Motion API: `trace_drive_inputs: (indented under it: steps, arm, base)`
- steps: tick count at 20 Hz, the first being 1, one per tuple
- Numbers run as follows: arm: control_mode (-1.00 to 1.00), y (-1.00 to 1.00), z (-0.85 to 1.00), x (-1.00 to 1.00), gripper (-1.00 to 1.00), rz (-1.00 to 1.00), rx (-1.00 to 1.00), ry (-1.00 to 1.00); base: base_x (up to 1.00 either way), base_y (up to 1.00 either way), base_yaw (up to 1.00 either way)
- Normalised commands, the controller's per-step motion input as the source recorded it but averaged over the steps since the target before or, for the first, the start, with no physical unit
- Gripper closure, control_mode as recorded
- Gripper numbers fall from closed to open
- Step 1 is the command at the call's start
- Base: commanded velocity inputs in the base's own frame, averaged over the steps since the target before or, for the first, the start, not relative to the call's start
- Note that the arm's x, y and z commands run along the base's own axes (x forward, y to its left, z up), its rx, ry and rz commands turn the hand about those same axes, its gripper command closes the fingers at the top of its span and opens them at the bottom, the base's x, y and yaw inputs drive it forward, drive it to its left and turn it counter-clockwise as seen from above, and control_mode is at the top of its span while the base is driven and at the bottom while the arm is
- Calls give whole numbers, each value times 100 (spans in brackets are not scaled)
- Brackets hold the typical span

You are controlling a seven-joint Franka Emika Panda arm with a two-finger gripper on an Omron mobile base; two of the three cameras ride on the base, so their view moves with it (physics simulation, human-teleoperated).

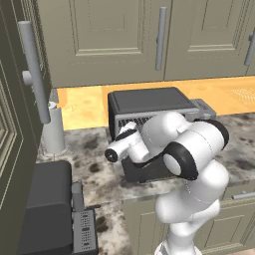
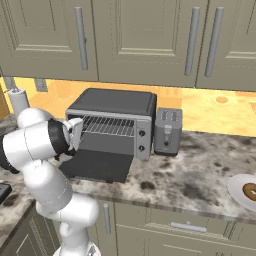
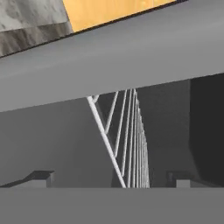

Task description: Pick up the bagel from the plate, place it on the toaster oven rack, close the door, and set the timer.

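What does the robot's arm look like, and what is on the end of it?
The arm is made of smooth, rounded white shells, joined by dark black rings at the joints, like fat sausages linked together. It has no visible cables or markings. At its end is the tool, which has two small, dark grey, blocky finger tips.

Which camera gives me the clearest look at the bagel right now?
The right base view: the bagel lies on its plate at the right edge, on the counter well right of the toaster oven, though cut off by the frame. The left base view and hand view look at the oven and rack instead.
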Motion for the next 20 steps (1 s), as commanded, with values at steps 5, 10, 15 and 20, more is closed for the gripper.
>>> trace_drive_inputs:
  steps: [5,10,15,20]
  arm:
    - [-100,0,-17,23,-100,1,-2,-1]
    - [-100,0,-2,28,-100,0,0,0]
    - [-100,0,0,27,-100,0,0,0]
    - [-100,0,-4,24,100,0,-2,0]
  base:
    - [0,0,0]
    - [0,0,0]
    - [0,0,0]
    - [0,0,0]
